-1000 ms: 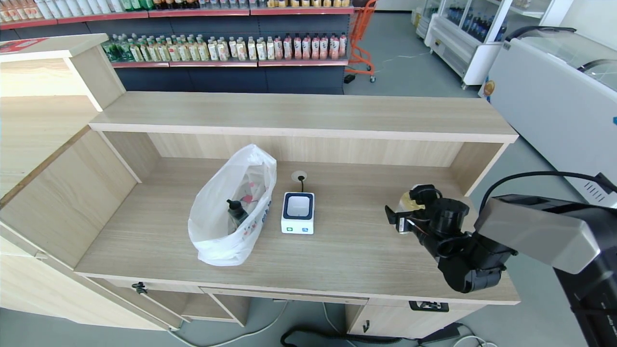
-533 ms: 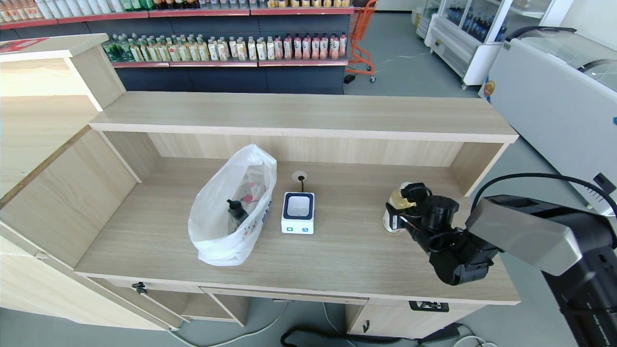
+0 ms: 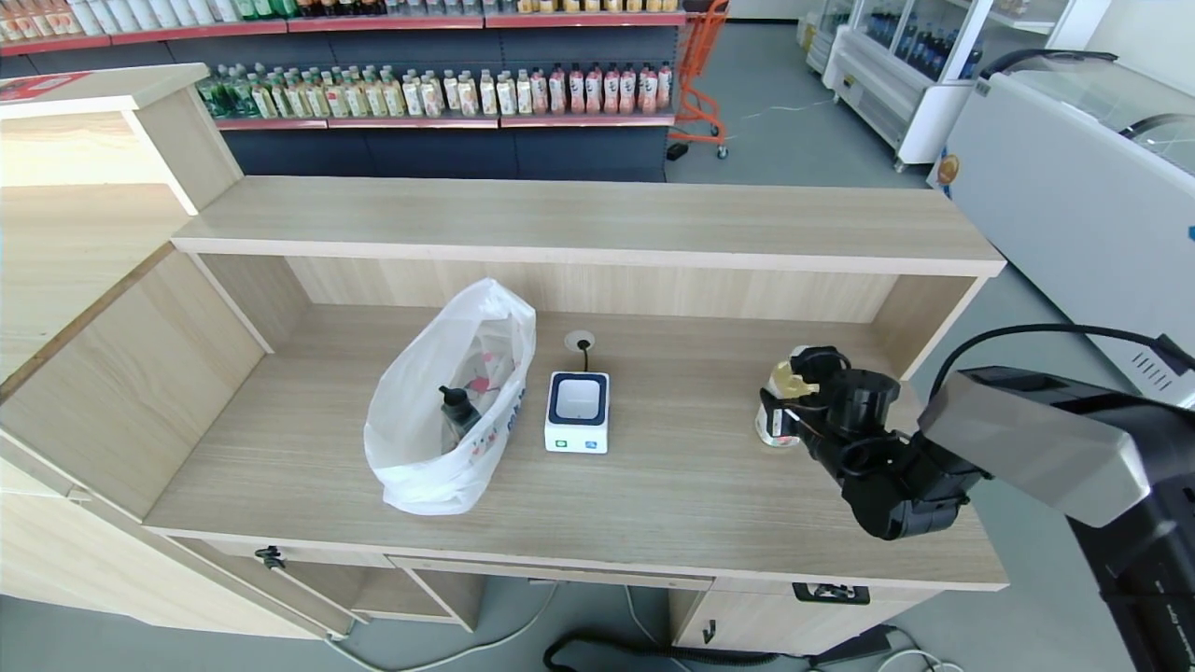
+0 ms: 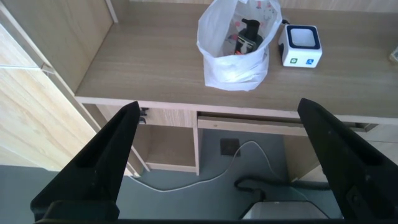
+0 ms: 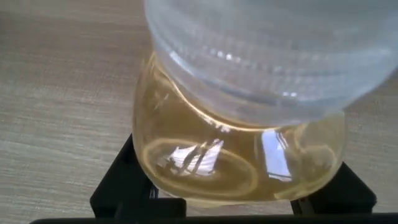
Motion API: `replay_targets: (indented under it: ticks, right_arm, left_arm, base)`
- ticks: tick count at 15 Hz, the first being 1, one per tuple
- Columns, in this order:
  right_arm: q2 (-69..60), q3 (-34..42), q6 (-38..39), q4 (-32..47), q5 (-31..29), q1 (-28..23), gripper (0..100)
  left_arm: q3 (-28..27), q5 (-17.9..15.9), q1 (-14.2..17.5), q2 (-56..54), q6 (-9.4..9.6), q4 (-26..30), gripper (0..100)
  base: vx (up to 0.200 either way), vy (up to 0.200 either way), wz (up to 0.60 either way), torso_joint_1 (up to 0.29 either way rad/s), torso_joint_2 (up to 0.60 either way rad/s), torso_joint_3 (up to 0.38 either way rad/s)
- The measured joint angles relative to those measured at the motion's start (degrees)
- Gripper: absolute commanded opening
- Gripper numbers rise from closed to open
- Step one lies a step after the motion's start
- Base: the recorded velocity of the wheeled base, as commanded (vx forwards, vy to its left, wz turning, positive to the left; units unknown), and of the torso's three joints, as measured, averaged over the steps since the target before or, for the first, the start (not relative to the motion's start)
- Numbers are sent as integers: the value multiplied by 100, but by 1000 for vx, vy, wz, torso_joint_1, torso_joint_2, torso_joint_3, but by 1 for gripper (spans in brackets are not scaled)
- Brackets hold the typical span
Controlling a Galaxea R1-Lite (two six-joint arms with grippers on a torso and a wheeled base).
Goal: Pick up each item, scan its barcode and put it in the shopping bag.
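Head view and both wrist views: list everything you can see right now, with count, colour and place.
counter: one, light wood, in front of the robot
shopping bag: one, white translucent, on the counter to the left of the scanner
dark pump bottle: one, black top, inside the shopping bag
scanner: one, white with a dark window, at the middle of the counter
clear bottle: one, yellowish liquid, at the right side of the counter
shelf bottles: many, mixed colours, on the shelves behind the counter
orange trolley: one, beside the shelves
freezer cabinets: at least two, white, far right
left gripper: open, above counter height
right gripper: black, closed on the clear bottle
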Motion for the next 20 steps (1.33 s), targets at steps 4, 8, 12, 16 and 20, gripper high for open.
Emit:
replay_targets:
  ticks: [4,8,12,16,20]
  right_arm:
    - [-1325,746,1278,1073,156,108,0]
    - [-3151,2458,2122,1391,3625,246,0]
    - [-4397,3644,1335,2248,5988,43,0]
    - [-5049,3660,1212,2682,6590,224,0]
    - [-5246,3674,1408,2866,6606,524,0]
  left_arm:
    - [0,2,0,2,0,0,100]
    - [0,2,0,2,2,0,100]
    - [0,0,2,2,0,0,100]
    - [0,2,2,2,0,0,100]
    - [0,2,2,2,0,0,100]
  base:
    - [0,0,0,0,0,0]
    - [0,0,0,0,0,0]
    - [0,0,0,0,0,0]
    - [0,0,0,0,0,0]
    - [0,0,0,0,0,0]
